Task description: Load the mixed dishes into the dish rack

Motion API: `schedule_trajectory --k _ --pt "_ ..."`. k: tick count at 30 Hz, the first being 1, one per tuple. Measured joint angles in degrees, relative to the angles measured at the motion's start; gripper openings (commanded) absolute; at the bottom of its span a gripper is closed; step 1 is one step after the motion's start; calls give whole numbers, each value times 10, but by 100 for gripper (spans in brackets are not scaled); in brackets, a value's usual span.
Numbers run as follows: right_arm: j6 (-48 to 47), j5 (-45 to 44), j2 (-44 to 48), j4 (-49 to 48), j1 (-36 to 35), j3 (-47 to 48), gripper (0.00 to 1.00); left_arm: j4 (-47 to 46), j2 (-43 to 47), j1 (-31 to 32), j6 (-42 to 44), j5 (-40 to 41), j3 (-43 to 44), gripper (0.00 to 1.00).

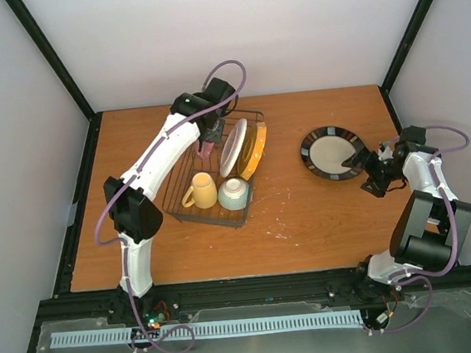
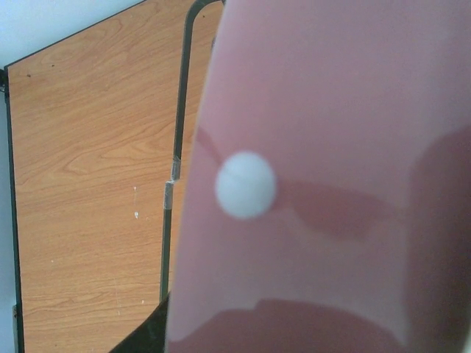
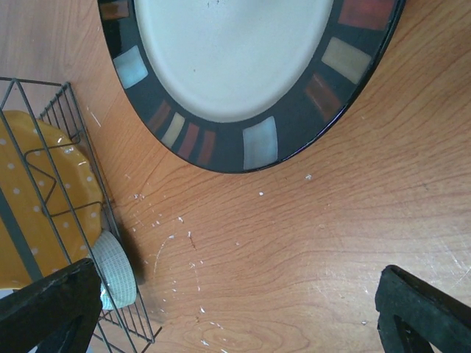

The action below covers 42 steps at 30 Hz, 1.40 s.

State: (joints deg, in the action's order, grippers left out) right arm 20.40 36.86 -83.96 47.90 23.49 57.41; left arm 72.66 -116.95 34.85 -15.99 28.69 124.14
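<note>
Currently, the pink plate [image 1: 208, 151] is carried by the left jaws above the far end of the dish rack [image 1: 206, 219], just beside the upright whitish plate [image 1: 233, 147]. The left jaws are judged to be clamped on the plate's rim. The fingers are hidden in the left wrist view, where the pink surface fills most of the frame, so the depth of the bite cannot be confirmed. The orange white-dotted plate [image 1: 256, 148] stands on edge next to the whitish one. The yellow mug [image 1: 202, 190] and the pale mint-green bowl [image 1: 234, 193] occupy the near end of the rack.

The dark-rimmed plate [image 1: 332, 152] lies flat on the worktop [image 1: 307, 228], well apart from the rack. The right jaws stand wide apart and empty, near this plate's rim.

Handling notes:
- All plates are judged to be stiff, glazed and brittle. Slippage under a light pinch is to be expected.
- A plate held at one rim point may pivot. The pink plate should be lowered slowly between the wires, and contact with the whitish plate should be avoided.
- The flat plate offers only its raised rim. One finger should be passed under the lip and the other set on top.
</note>
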Motion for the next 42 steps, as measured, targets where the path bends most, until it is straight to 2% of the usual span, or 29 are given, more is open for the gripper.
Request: schedule_trajectory --k 17,24,42 --pt "0 0 0 1 0 -4 100 10 -1 6 -12 -15 0 0" --pt "-1 0 0 1 0 -4 100 6 -4 10 -17 -15 -27 1" --pt "-1 0 0 1 0 -4 100 -5 -22 28 -42 16 -41 2"
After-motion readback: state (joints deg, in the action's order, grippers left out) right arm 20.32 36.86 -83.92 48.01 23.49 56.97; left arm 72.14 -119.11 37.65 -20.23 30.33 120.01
